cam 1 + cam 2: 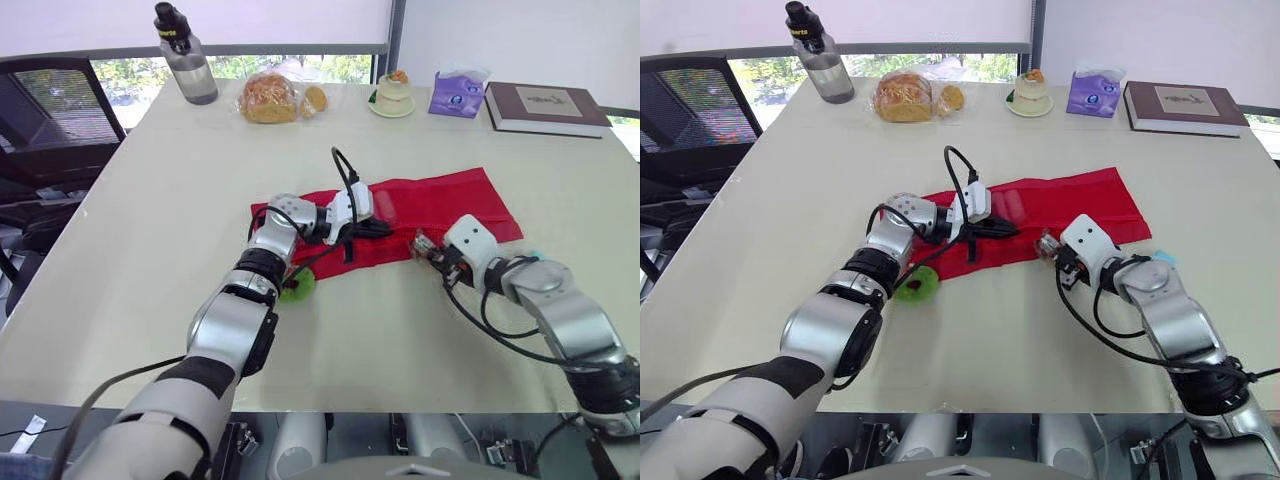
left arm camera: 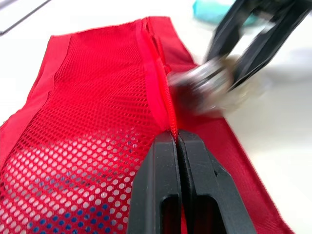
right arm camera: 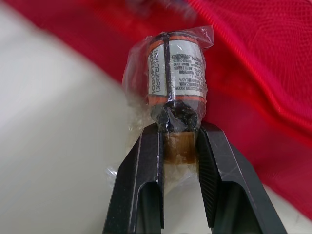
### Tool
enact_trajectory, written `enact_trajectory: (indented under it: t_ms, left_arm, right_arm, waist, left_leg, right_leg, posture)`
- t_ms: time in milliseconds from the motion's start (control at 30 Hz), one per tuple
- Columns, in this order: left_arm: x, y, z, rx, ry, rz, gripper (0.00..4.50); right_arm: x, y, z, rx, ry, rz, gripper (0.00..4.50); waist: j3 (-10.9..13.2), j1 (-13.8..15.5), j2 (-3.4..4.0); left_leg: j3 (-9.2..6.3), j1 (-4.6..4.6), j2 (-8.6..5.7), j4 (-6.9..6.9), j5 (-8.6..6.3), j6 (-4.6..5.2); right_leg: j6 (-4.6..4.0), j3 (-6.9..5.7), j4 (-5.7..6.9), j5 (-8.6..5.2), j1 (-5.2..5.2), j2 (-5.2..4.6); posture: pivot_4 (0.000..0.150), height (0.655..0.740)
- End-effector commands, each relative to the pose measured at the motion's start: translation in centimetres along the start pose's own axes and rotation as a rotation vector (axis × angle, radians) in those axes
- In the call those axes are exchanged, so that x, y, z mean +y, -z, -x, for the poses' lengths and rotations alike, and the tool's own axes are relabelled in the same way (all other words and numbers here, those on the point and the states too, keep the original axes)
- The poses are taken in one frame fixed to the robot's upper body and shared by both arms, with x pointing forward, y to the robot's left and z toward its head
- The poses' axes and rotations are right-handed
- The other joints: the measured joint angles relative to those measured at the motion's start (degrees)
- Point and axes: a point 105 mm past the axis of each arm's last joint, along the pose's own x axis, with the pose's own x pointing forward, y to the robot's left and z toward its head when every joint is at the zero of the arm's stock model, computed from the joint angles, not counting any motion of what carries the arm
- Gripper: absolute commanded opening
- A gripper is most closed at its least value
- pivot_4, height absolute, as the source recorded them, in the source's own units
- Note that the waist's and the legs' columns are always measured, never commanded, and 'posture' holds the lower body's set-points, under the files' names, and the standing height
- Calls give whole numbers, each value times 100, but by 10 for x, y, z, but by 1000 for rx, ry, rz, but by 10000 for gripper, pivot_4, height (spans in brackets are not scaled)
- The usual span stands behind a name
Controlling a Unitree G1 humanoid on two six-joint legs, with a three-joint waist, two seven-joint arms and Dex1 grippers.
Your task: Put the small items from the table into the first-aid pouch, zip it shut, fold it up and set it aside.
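Observation:
The red first-aid pouch [image 1: 440,205] lies unfolded on the middle of the table, its mesh pocket [image 2: 87,126] facing up. My left gripper [image 2: 176,139] is shut on the pouch's red seam at the pocket's edge. My right gripper [image 3: 178,129] is shut on a small disinfectant bottle [image 3: 178,68] in clear wrap. It holds the bottle [image 1: 420,242] at the pouch's front edge, close to the left gripper [image 1: 375,228]. A green roll [image 1: 298,287] lies under my left forearm. A teal item [image 1: 1160,258] shows by the right arm.
Along the far edge stand a water bottle [image 1: 186,55], a bagged bread [image 1: 270,98], a small cake on a plate [image 1: 393,95], a purple tissue pack [image 1: 457,93] and a book [image 1: 545,107]. A black chair [image 1: 40,120] stands at the left.

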Motion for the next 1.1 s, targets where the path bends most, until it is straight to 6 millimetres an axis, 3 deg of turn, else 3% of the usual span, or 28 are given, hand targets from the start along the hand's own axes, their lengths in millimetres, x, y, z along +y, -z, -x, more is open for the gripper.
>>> enact_trajectory:
  t_ms: [33, 467, 500, 667, 1067, 1100]
  left_arm:
    - [-6, -13, -9, -50, 31, -34, 0]
    - [-15, -17, -20, -73, 57, -19, 0]
    - [-15, -16, -20, -72, 57, -18, 0]
    - [-11, -13, -17, -57, 35, -10, 0]
    - [-4, -10, -15, -50, 5, 9, 0]
    - [-5, -10, -15, -49, 6, 9, 0]
  right_arm:
    - [-12, -10, 0, 2, 95, -57, 3882]
    - [-24, -33, -14, -45, 218, -222, 3882]
    - [-22, -34, -14, -50, 215, -225, 14986]
    - [-14, -33, -4, -71, 194, -228, 38074]
    - [-7, -4, 40, -78, 170, -249, 38074]
    - [-6, -2, 41, -79, 174, -251, 34198]
  waist:
    - [0, -12, 0]
    - [-1, -64, 2]
    - [-1, -68, 2]
    - [-1, -62, 2]
    - [-1, -76, 2]
    - [-1, -77, 2]
  left_leg:
    - [1, 0, 0, 0, 0, 0]
    - [-1, -2, 0, -5, 0, 0]
    - [0, -2, 0, -5, 0, 0]
    - [-1, -3, 0, -7, 0, 0]
    - [-1, -4, 0, -7, -1, 1]
    - [-2, -4, 0, -7, 0, 1]
  right_leg:
    - [0, 1, 1, 0, 0, 0]
    - [0, 0, 2, 0, -6, 0]
    - [0, 0, 2, 0, -6, 0]
    - [0, 0, 1, 0, -7, 0]
    - [0, 0, 0, 0, -7, 0]
    - [0, 1, 0, 0, -7, 0]
  posture:
    - [1500, 7400]
    - [1500, 7400]
    - [1500, 7400]
    - [1500, 7400]
    - [1500, 7400]
    - [1500, 7400]
